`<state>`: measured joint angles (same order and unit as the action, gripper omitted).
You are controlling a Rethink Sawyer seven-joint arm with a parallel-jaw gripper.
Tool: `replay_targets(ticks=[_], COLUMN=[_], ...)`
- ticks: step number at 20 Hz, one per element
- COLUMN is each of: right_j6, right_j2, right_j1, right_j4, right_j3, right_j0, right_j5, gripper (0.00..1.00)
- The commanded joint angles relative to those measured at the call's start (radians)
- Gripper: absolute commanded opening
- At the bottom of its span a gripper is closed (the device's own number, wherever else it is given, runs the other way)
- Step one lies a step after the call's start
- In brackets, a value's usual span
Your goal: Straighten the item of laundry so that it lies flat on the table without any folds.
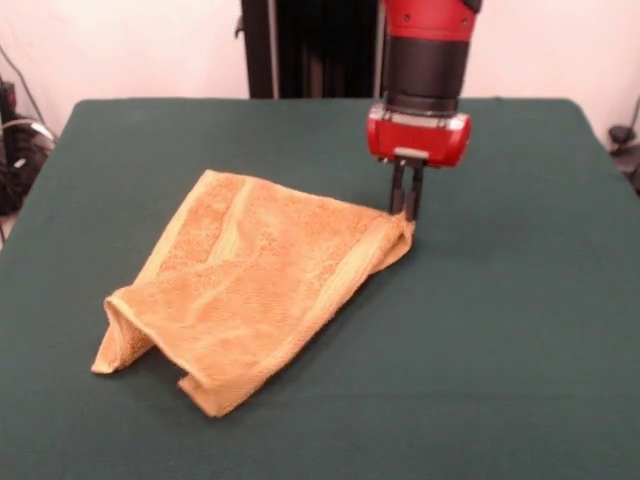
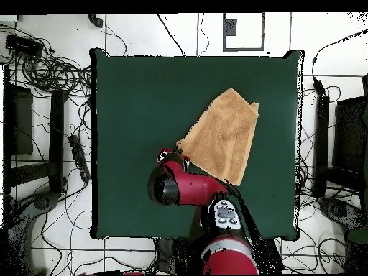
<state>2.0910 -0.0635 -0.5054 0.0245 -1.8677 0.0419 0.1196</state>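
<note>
gripper [image 1: 407,207] pinched nearly closed on folded towel's [image 1: 250,285] corner.

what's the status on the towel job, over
Claw down at the towel's corner, fingers close together, grip unconfirmed. Towel still folded over, rumpled, not flat. Table around it open, nothing in the way.

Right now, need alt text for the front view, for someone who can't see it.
A red and black robot gripper reaches down to one corner of a crumpled orange-tan terry-cloth towel, its dark fingers close together at the cloth's edge. The towel lies folded over itself, not flat, on a plain dark green table.
</note>
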Motion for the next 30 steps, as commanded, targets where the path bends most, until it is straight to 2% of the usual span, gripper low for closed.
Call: replay_targets(ticks=[1, 7, 10, 15, 19, 20, 24, 27, 30], right_j6=[0.359, 0.403, 0.416, 0.451, 0.429, 0.421, 0.396, 0.364, 0.313], right_j2=[0.042, 0.069, 0.093, 0.14, 0.177, 0.17, 0.115, 0.102, 0.054], right_j1=[-0.136, -0.279, -0.335, -0.36, -0.347, -0.342, -0.328, -0.299, -0.261], right_j4=[-0.162, -0.242, -0.251, -0.199, -0.096, -0.081, -0.083, -0.085, -0.142], right_j3=[-0.223, -0.369, -0.414, -0.463, -0.462, -0.456, -0.431, -0.385, -0.315], right_j0=[-0.153, -0.218, -0.226, -0.196, -0.116, -0.111, -0.135, -0.123, -0.151], right_j5=[0.023, 0.011, 0.009, 0.094, 0.165, 0.179, 0.21, 0.21, 0.16], gripper=[0.0, 0.0, 0.0, 0.0, 0.0, 1.0, 1.0, 1.0, 1.0])
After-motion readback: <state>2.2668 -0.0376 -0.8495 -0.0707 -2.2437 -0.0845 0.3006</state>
